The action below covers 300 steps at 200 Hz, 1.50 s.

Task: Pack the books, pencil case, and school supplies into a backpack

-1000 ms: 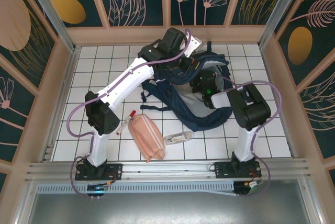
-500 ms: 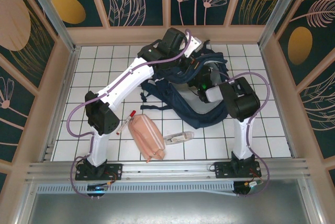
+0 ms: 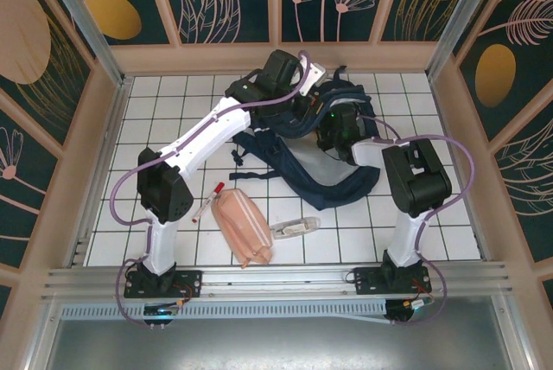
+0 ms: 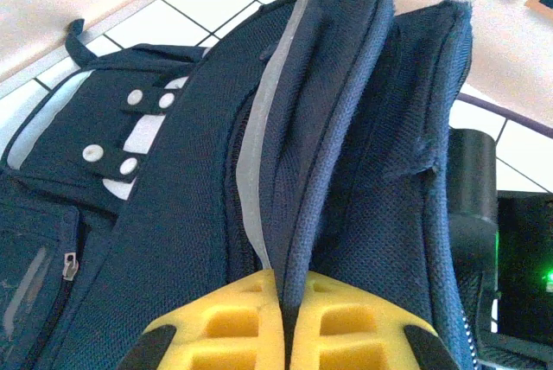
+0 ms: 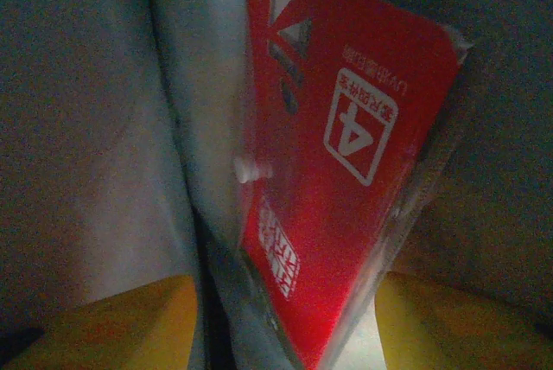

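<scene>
Left gripper (image 4: 283, 301) jaws pressed together, pinching the backpack (image 4: 173, 214) rim. Right gripper (image 5: 285, 318) jaws spread inside the bag, red pack (image 5: 346, 171) standing between them (contact unclear). Pencil case (image 3: 242, 227), clear case (image 3: 294, 227) and marker (image 3: 207, 200) lie on the tiles.

The backpack (image 3: 344, 190), left arm (image 3: 212, 128) and right arm (image 3: 416, 181) crowd the table's (image 3: 155, 111) far middle. The pencil case (image 3: 243, 228), marker (image 3: 208, 202) and clear case (image 3: 295, 226) block the near middle. The left edge and near right corner lie bare. A red pack (image 5: 346, 154) stands tight inside the backpack.
</scene>
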{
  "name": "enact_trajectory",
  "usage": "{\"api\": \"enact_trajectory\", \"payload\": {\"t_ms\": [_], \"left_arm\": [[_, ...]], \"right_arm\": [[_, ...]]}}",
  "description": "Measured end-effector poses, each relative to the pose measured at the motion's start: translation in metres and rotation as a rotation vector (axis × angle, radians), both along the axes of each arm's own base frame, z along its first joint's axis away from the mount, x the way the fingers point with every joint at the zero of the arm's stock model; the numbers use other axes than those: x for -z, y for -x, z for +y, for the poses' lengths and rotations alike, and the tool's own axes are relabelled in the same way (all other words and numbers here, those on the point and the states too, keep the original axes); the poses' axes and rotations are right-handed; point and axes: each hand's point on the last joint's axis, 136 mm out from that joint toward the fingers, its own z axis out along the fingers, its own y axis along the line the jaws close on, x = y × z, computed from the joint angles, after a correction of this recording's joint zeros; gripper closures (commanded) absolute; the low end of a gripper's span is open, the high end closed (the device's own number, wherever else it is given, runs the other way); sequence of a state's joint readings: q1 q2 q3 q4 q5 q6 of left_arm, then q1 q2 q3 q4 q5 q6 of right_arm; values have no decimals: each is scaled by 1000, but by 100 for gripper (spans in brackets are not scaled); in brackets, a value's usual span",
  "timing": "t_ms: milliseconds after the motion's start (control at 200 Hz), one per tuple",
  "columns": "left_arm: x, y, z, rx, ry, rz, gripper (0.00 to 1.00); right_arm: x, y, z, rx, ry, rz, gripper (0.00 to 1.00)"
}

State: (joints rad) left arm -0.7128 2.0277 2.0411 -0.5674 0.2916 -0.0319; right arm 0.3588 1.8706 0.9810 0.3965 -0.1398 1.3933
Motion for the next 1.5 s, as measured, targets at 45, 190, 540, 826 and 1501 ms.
{"api": "enact_trajectory", "payload": {"t_ms": [45, 190, 540, 826, 1501], "left_arm": [[1, 0, 0, 1, 3, 2, 100], [-1, -1, 3, -5, 12, 2, 100], [25, -2, 14, -18, -13, 25, 100], [51, 2, 17, 4, -8, 39, 86], [13, 42, 139, -369, 118, 228, 36]], "right_arm": [[1, 2, -1, -12, 12, 10, 40], [1, 6, -1, -59, 54, 34, 41], [-44, 70, -14, -204, 141, -21, 41], [-70, 152, -44, -314, 285, -72, 43], [-111, 305, 96, -1205, 346, -143, 43]]}}
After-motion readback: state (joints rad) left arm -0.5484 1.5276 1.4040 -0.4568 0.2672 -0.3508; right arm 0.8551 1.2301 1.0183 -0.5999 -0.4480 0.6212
